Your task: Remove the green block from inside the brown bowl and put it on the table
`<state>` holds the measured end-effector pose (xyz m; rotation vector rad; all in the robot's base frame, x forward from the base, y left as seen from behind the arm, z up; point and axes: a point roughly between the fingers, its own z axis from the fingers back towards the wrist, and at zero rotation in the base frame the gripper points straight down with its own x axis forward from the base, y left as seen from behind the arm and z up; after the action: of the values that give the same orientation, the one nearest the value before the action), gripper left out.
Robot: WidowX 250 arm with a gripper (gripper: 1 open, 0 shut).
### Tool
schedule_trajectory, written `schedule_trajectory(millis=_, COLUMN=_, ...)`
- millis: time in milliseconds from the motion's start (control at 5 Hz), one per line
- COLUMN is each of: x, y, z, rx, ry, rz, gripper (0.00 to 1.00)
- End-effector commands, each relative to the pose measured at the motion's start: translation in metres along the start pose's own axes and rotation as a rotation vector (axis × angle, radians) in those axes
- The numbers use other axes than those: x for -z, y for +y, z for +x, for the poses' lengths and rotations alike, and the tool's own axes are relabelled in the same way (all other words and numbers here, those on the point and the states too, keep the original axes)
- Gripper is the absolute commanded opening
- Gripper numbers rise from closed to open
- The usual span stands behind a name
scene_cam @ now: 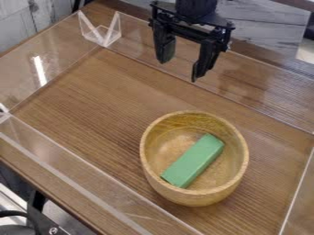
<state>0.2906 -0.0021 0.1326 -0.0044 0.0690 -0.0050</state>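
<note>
Camera view showed my gripper [185,55] hanging with fingers spread wide, holding nothing. I saw the green block [194,161] lying slantwise inside the brown bowl [166,128], well apart below them.

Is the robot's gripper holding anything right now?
No. The gripper is open and empty, up above the table. The green block lies inside the brown bowl.

- We see low clear acrylic walls [55,57] running around the work surface, catching pale reflections along their edges.
- At the far left corner, a clear angled bracket [99,28] props the panels together.
- Beyond the far wall, we make out a grey, dim backdrop [263,23], too blurred to identify.
- Near the lower left, a dark frame [28,207] shows beneath the surface, with lighter floor [7,197] beside it.
- Light glints softly across the panels.
</note>
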Motion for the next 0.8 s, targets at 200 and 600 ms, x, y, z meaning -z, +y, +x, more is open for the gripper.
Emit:
schedule_trajectory(millis=200, x=0.045, y=-0.038, z=-0.069, rx=0.079, ry=0.026, rz=-0.007, gripper=1.0)
schedule_trajectory(millis=600, x=0.077, y=-0.077, z=-0.09, rx=0.166, ry=-0.1, rz=0.005, gripper=1.0)
